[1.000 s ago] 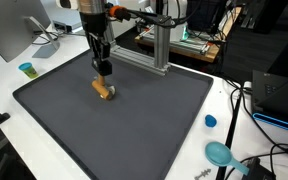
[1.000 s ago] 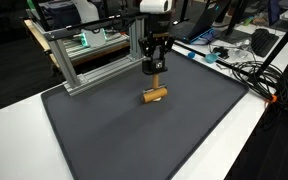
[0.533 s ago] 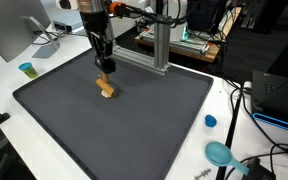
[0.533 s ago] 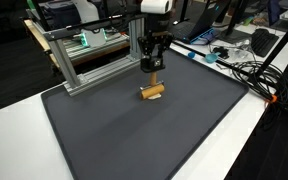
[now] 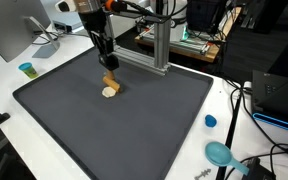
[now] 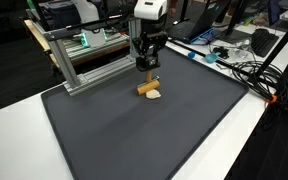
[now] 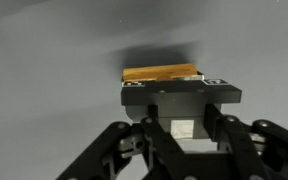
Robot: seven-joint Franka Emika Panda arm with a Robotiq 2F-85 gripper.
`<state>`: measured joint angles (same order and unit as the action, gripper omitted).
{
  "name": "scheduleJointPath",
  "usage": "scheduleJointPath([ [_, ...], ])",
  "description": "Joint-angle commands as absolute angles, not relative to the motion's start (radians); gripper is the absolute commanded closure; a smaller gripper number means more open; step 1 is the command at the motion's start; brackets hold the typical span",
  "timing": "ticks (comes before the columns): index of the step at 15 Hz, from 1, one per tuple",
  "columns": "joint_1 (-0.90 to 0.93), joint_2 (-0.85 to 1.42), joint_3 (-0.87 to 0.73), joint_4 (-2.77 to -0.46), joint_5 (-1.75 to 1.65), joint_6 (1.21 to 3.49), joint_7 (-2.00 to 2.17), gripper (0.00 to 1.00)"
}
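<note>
Tool (image 5: 106,70) pinches 1 tan wooden roller (image 5: 109,89) by its upper end, tilted, lower end near dark mat (image 5: 134,130), beside metal frame (image 5: 160,50); judged best: firm centred grip, slow moves, no swinging.

In both exterior views, looks down at a slant from high over the desk (image 5: 6,92), far enough back to hold most of the dark mat (image 5: 134,130) around the fingers (image 5: 107,70). In an exterior view, faces the metal frame (image 5: 160,45) behind and picture-right of the fingers; in an exterior view, catches that frame (image 6: 84,60) behind and picture-left of them. Shares mat, frame, fingers and wooden roller (image 6: 149,90). In the wrist view, looks down from just above the fingers (image 7: 214,95), close on roller and mat.
</note>
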<state>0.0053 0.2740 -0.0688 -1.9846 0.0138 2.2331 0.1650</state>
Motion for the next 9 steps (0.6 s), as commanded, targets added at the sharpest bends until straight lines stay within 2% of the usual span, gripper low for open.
scheduleJointPath([
  [1, -0.014, 0.3, -0.051, -1.981, 0.056, 2.184, 0.146, 0.79],
  [6, -0.003, 0.111, -0.047, -2.092, 0.054, 2.295, 0.148, 0.79],
  [9, 0.006, 0.079, -0.043, -2.088, 0.02, 2.33, 0.163, 0.79],
])
